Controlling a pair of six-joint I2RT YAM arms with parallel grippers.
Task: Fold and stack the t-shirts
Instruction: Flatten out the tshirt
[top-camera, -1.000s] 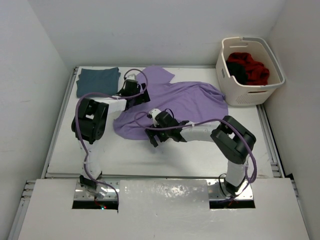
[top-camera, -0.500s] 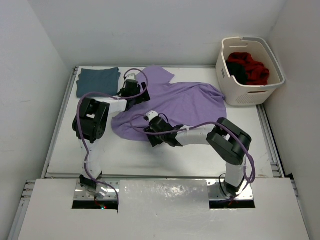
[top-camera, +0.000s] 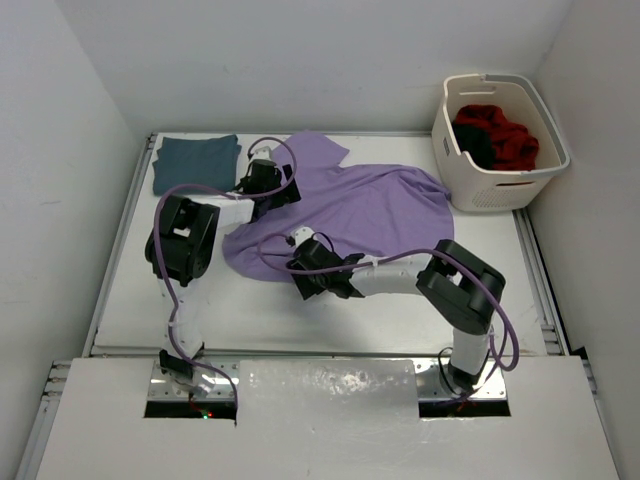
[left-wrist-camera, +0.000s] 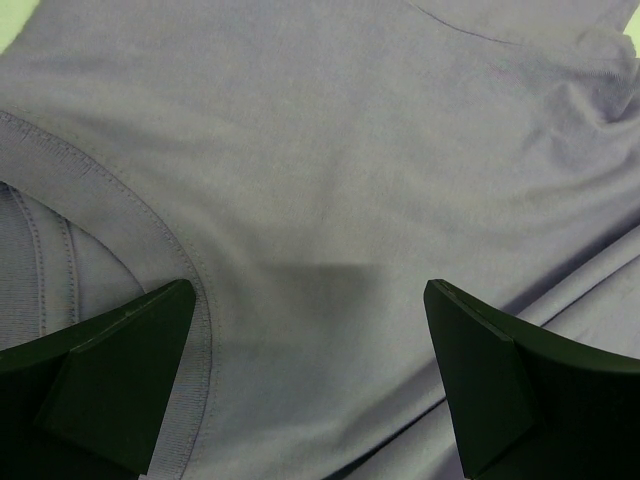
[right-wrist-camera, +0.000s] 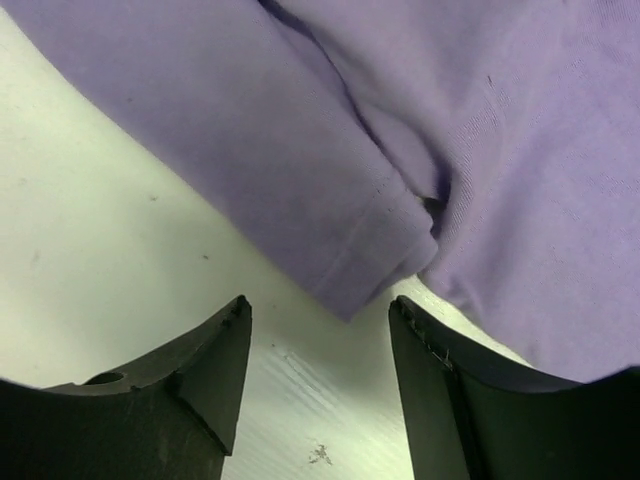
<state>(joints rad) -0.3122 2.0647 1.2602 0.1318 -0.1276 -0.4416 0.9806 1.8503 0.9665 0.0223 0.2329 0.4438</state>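
Note:
A lavender t-shirt (top-camera: 375, 200) lies spread and rumpled across the middle of the table. My left gripper (top-camera: 270, 185) sits low over its back left part. In the left wrist view the gripper (left-wrist-camera: 310, 300) is open, with lavender cloth (left-wrist-camera: 330, 150) and the ribbed collar (left-wrist-camera: 130, 215) under it. My right gripper (top-camera: 303, 280) is at the shirt's near left edge. It is half open (right-wrist-camera: 320, 310) and closing, with a sleeve hem (right-wrist-camera: 375, 255) just ahead of its fingers (right-wrist-camera: 190, 370). A folded teal-blue t-shirt (top-camera: 195, 162) lies at the back left. Red (top-camera: 505, 135) and black (top-camera: 478, 145) shirts are in the basket.
The cream laundry basket (top-camera: 500, 185) stands at the back right corner. The white table (top-camera: 200, 310) has raised rails along its left and right edges. Bare table surface (right-wrist-camera: 100, 270) shows under the right gripper. Purple cables loop off both arms.
My right gripper has moved slightly nearer along the shirt's near edge. The shirt's near left edge has shifted a little. The left arm has barely moved.

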